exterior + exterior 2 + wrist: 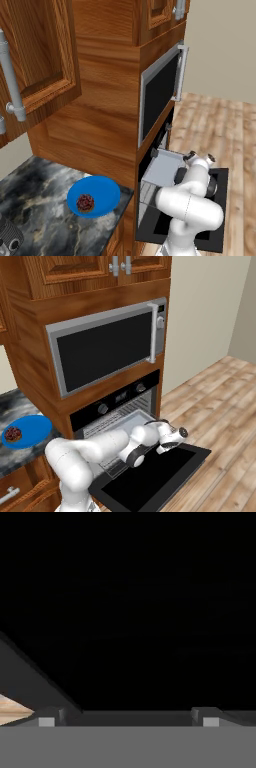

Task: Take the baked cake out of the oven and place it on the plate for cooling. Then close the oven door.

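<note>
The oven (125, 406) sits low in a wooden cabinet column, its black control strip with two knobs under a silver-framed microwave (107, 351) that has a vertical handle on its right side. The oven door (155, 476) is folded down flat, jutting out over the wooden floor (220, 406), glass side up. A grey tray (164, 167) is pulled partway out of the cavity on its wire rack, directly above the inner part of the door; nothing can be seen lying on it.

The white arm bends across the front of the open oven, and its wrist hangs just above the door's right part. The pincer (128, 717) looks straight down at the dark door glass; its two finger tips stand wide apart with nothing between them, and a sliver of floor shows past the door's edge at the lower left of the hand view.

To the left of the oven, on the dark marbled counter (35, 200), lies the plate (94, 196), near the counter's right edge. The baked cake (85, 202) rests on it, toward its near-left side. Wooden wall cabinets (35, 55) with silver bar handles hang above the counter.
</note>
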